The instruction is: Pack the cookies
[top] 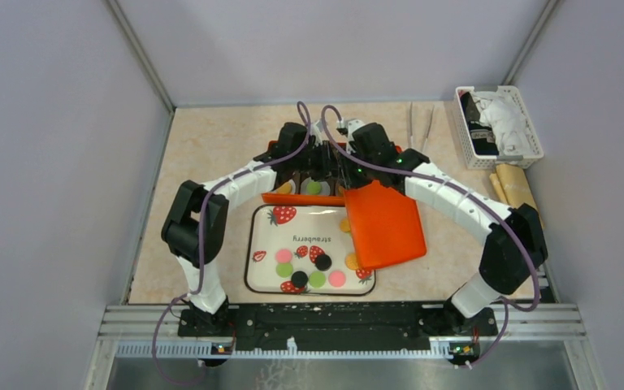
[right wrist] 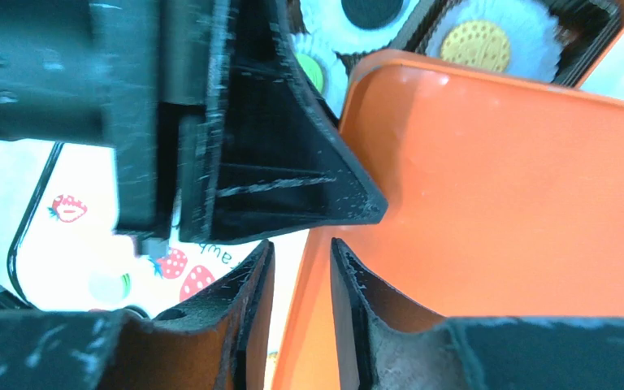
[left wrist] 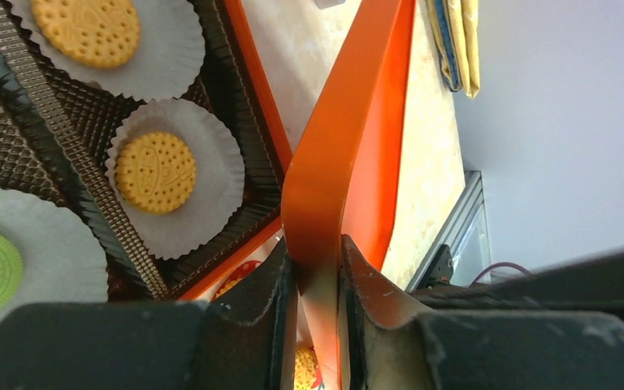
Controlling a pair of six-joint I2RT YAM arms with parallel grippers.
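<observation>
**Lid pinched in my left gripper, over the tray's right edge**

Nearest me, the metal rail runs along the table's edge. The strawberry tray sits just beyond it, between my two arms. Loose cookies in pink, green, black and orange lie mostly on the tray's near half. Bare tabletop shows to the tray's left and far-left, and the side walls stand close on both sides.

The orange lid hangs tilted over the tray's right edge and covers part of it. My left gripper is clamped on the lid's rim, one finger on each face. My right gripper has its jaws slightly parted at the lid's edge, and I cannot tell whether they touch it.

Behind the tray lies the box, with more cookies resting in its paper cups. Farther right, tongs and a white basket lie near the back wall.
</observation>
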